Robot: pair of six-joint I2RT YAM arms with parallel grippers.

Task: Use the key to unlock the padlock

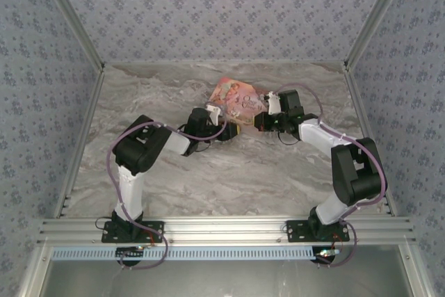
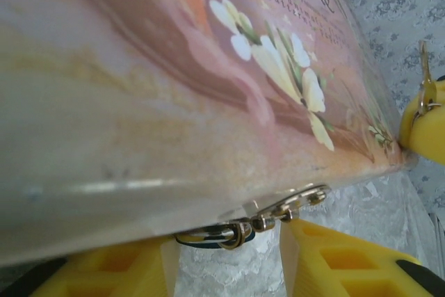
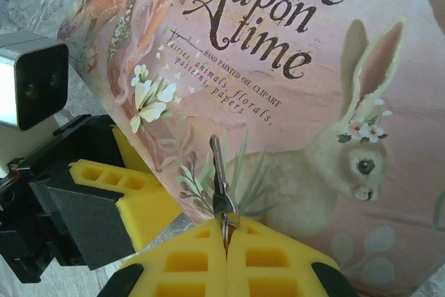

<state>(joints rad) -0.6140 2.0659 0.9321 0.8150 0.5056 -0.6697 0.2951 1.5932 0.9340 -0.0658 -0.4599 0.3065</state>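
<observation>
I have the right jaws clamped on the key (image 3: 220,172), blade sticking out, just beside the pink box (image 3: 313,102). The left jaws stand parted astride the padlock (image 2: 212,239) at the box's clasp. Key not yet in; the unlocking is all to do.

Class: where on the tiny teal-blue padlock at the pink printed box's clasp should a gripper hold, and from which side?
Probably its body: pinch the padlock across its sides from the edge of the pink box where the open left gripper straddles it. The thin shackle sits at the brassy clasp.
</observation>
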